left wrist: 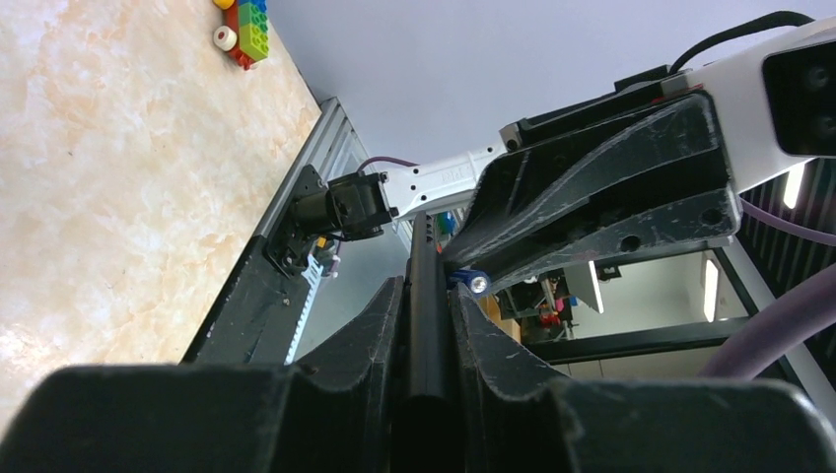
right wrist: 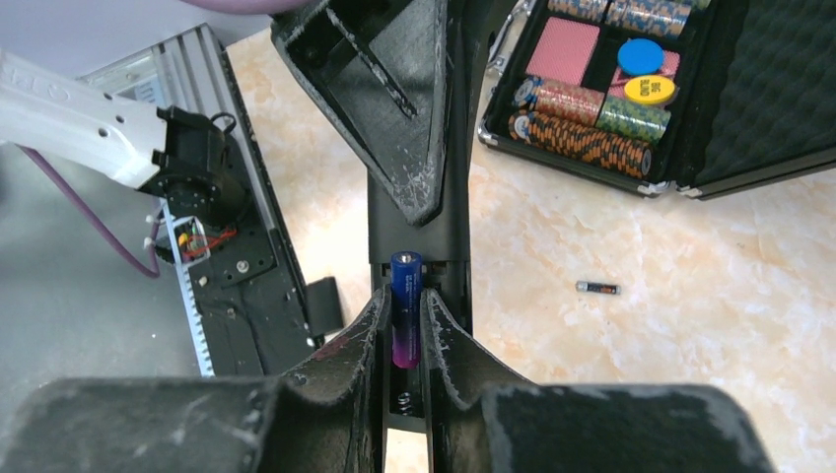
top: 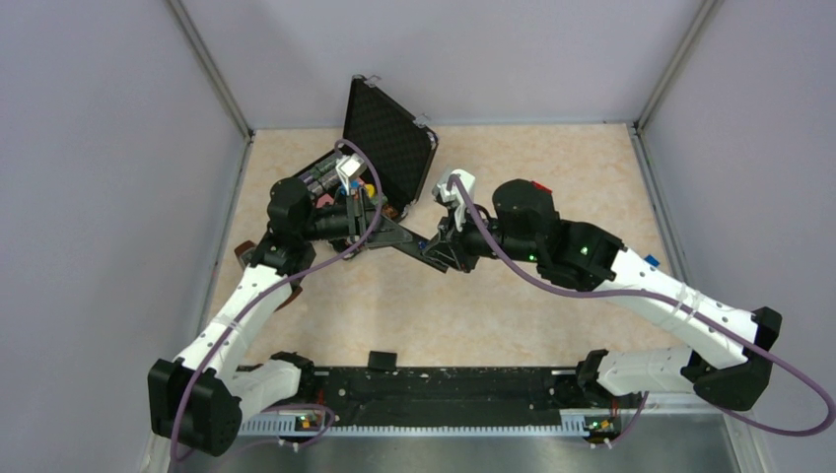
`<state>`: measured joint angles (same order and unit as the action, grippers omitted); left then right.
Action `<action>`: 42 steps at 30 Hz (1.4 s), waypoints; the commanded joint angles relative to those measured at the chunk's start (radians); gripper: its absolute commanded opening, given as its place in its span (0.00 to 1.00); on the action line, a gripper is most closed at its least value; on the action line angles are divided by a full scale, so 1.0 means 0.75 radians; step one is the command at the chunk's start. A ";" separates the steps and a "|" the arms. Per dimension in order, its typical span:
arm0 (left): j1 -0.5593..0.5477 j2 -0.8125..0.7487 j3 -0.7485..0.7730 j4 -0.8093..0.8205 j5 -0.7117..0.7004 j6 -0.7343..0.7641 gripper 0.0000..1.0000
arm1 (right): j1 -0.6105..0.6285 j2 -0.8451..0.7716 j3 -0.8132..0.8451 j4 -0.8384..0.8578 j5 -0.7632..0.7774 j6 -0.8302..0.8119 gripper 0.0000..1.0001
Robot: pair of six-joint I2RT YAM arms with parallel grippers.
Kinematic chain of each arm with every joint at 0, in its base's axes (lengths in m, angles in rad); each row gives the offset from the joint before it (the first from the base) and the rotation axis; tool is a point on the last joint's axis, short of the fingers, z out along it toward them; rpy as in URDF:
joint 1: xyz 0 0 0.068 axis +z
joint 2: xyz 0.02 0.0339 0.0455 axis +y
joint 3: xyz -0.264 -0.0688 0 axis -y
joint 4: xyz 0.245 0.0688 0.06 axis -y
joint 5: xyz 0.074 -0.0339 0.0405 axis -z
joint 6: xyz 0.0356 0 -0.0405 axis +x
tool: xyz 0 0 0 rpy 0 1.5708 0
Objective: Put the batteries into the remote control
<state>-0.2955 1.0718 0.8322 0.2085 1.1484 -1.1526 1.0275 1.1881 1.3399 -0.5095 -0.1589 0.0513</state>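
Note:
My left gripper [left wrist: 427,288] is shut on the slim black remote control [left wrist: 430,325] and holds it on edge above the table. In the right wrist view the remote [right wrist: 419,222] shows its open battery recess. My right gripper [right wrist: 404,296] is shut on a blue-to-purple battery [right wrist: 405,310], with the battery lying along the recess above a spring. Its blue tip also shows in the left wrist view [left wrist: 475,284]. A second battery [right wrist: 597,288] lies on the table to the right. From above, the left gripper [top: 392,231] and the right gripper [top: 441,246] meet at mid-table.
An open black foam-lined case [right wrist: 769,89] with poker-chip stacks [right wrist: 582,138] stands at the back, and it also shows from above [top: 389,128]. A small black cover piece [right wrist: 323,304] lies by the front rail [top: 434,384]. Coloured toy bricks [left wrist: 246,30] sit on the table.

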 commanded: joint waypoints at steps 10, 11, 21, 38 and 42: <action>-0.001 -0.019 0.022 0.160 0.031 -0.016 0.00 | 0.018 -0.026 -0.050 -0.020 -0.087 -0.060 0.16; -0.001 -0.017 0.022 0.160 0.032 -0.014 0.00 | 0.018 -0.026 -0.046 -0.026 -0.082 -0.060 0.16; 0.000 -0.012 0.036 0.146 0.043 0.016 0.00 | 0.017 -0.024 0.018 -0.072 -0.049 -0.061 0.15; -0.001 0.000 0.069 0.082 0.046 0.071 0.00 | 0.018 0.034 0.161 -0.130 -0.041 -0.011 0.38; -0.001 -0.001 0.075 0.073 0.043 0.078 0.00 | 0.018 0.012 0.202 -0.139 -0.023 0.038 0.50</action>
<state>-0.2951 1.0721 0.8368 0.2317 1.1580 -1.1183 1.0325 1.2179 1.4193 -0.6197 -0.2043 0.0467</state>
